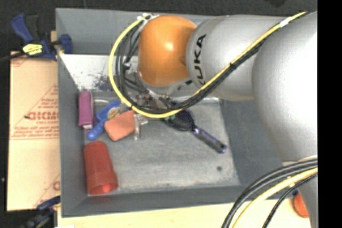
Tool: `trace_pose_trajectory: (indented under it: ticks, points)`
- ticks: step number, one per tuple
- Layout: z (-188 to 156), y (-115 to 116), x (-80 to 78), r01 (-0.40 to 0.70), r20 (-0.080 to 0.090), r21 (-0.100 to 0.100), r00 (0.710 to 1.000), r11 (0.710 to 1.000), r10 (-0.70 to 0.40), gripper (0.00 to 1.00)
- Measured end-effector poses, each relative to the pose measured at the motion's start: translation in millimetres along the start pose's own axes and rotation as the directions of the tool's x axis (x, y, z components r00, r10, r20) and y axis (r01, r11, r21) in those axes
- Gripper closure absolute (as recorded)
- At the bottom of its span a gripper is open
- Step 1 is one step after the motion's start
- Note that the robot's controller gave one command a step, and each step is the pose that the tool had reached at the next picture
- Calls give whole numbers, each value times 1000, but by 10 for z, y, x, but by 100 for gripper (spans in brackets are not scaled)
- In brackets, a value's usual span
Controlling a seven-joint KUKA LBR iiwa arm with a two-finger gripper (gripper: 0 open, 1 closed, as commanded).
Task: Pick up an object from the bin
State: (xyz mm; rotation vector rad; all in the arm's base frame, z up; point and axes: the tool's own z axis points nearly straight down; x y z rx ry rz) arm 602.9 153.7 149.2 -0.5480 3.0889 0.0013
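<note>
Logging progress: we are seeing the gripper [140, 124] low in the bin, left of frame centre, just beside the right edge of a salmon-orange block [120, 126] — nothing is lifted yet. We are failing to tell whether it is open or closed — grasp and lift are likely remaining.

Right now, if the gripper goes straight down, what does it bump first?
Probably the right edge of the salmon-orange block, just under the gripper. Depth is unclear, so it might touch the bin floor beside it instead.
</note>
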Motion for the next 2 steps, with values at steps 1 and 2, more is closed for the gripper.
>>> trace_pose_trajectory:
  ticks: [1,2]
  points:
    - [-304,-1,-8,0,2,1,1000,1000,0,100]
    - [-524,-6,-20,-1,8,1,1000,1000,1,100]
